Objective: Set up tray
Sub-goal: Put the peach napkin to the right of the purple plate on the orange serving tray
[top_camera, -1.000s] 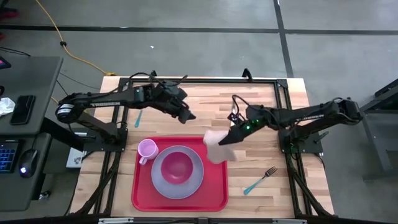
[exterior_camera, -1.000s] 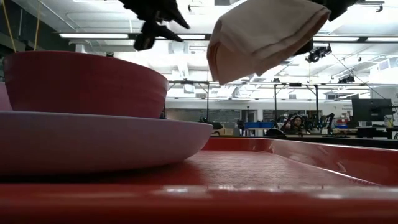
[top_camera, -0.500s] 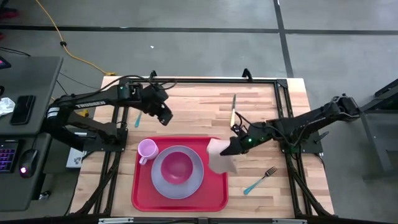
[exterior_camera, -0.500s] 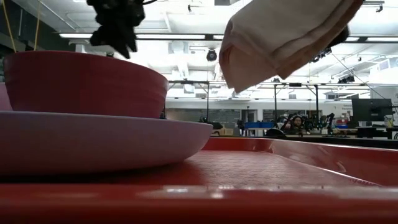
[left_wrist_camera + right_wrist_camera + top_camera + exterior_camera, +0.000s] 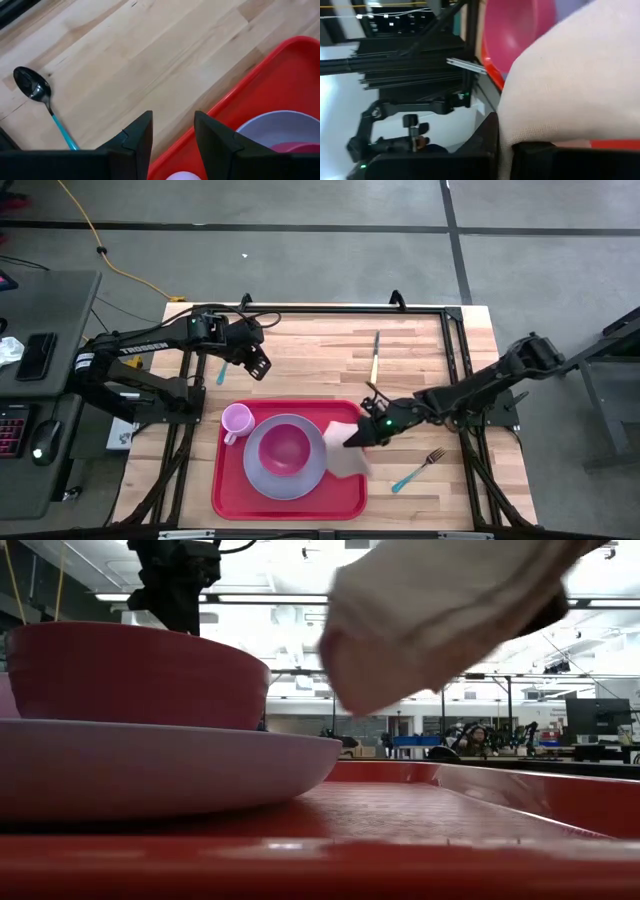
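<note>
The tray [image 5: 345, 492] lies at the near middle of the wooden surface [image 5: 320, 345], carrying plate, bowl and cup. The right gripper [image 5: 357, 438], jaws clamped on a beige napkin [image 5: 349, 448], hangs over the tray's right edge. The left gripper [image 5: 258, 365], jaws apart and empty, hovers beside a spoon [image 5: 222, 369].

One tray [image 5: 232, 494], plate [image 5: 254, 476], bowl [image 5: 285, 447], cup [image 5: 236, 419], napkin [image 5: 345, 460], fork [image 5: 418, 468], spoon [image 5: 221, 369], knife [image 5: 375, 355].

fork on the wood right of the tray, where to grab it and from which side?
Grip the fork mid-handle on its teal shaft, coming straight down with the fingers across it. It lies flat and diagonal on the table, tines up-right, clear of the tray, so both long sides are free.
</note>
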Robot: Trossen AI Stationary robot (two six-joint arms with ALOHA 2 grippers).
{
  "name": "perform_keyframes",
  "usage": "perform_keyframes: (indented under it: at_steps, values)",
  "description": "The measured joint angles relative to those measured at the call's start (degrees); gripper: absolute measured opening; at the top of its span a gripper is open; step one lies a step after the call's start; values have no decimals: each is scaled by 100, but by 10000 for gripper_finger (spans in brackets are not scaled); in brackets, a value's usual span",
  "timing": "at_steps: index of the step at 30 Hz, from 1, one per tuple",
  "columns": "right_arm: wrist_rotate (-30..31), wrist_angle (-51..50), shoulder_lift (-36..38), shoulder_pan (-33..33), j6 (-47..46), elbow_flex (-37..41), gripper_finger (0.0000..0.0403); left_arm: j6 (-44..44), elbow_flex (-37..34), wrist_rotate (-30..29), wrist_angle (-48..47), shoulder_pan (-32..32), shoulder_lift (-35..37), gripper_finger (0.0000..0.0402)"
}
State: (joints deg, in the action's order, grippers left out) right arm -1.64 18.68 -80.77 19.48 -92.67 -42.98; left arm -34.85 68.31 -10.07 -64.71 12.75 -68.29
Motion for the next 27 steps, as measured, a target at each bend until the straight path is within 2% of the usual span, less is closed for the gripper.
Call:
perform_keyframes:
  at_steps: [4, 12, 22, 27]
  values:
    - [-42, 555, -383, -53, -12, 0, 0, 9, 0, -13, -37, 0, 0, 175]
    - [-285, 550, -702, -74, -32, -1, 0, 9, -2, -15, -267, 0, 0, 175]
    - [-318, 348, -705, -72, -142, -2, 0, 11, -2, -129, -299, 0, -2, 175]
    - [-553, -150, -705, -30, -297, -1, 0, 11, -2, -138, -297, 0, -2, 175]
